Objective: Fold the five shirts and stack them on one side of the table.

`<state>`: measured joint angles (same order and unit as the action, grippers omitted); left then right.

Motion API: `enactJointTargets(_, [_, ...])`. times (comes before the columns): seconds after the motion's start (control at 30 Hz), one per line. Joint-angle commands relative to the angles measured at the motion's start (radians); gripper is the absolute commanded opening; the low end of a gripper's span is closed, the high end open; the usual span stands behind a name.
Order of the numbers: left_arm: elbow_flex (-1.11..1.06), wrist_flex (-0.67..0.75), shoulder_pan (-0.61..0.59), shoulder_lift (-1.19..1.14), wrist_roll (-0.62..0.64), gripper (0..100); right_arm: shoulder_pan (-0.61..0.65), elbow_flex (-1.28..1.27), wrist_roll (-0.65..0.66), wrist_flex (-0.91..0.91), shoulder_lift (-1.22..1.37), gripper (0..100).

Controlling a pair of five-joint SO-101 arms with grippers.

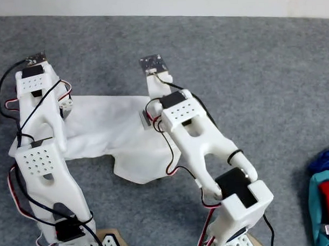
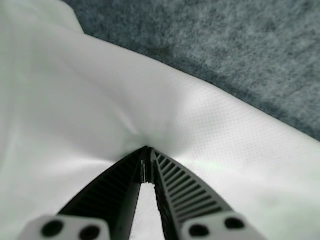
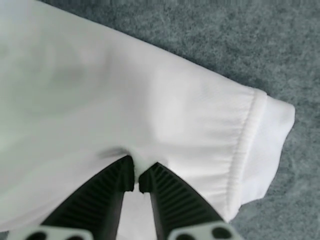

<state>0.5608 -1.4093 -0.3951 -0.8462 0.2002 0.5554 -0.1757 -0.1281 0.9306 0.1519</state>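
The right pincer has its two black tips almost together, pinching a small fold of the white shirt. A sleeve with a stitched hem lies flat just beside it on the grey tabletop.

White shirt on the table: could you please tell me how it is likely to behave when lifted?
Probably floppy: the white shirt puckers where both jaws pinch it, so it should sag between them. Likely light, being thin fabric. Its sleeve may drag on the fuzzy grey table.
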Motion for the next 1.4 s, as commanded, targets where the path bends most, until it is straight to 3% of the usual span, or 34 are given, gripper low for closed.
enactJointTargets(0.0, [0.015,0.014,0.015,-0.007,0.000,1,-0.015,0.062,-0.012,-0.015,-0.004,16.9])
enactJointTargets(0.13, [0.015,0.014,0.015,-0.007,0.000,1,-0.010,0.058,-0.006,0.001,-0.027,25.8])
enactJointTargets(0.3, [0.015,0.014,0.015,-0.007,0.000,1,0.025,0.038,-0.011,0.105,-0.188,14.9])
enactJointTargets(0.47, [0.015,0.014,0.015,-0.007,0.000,1,0.139,-0.148,-0.012,0.174,-0.380,0.6])
enactJointTargets(0.73, [0.015,0.014,0.015,-0.007,0.000,1,0.291,-0.432,-0.012,-0.073,-0.358,0.7])
enactJointTargets(0.93, [0.015,0.014,0.015,-0.007,0.000,1,0.311,-0.392,-0.012,-0.188,-0.269,0.7])
enactJointTargets(1.37, [0.015,0.014,0.015,-0.007,0.000,1,0.239,-0.031,-0.006,-0.185,0.001,0.7])
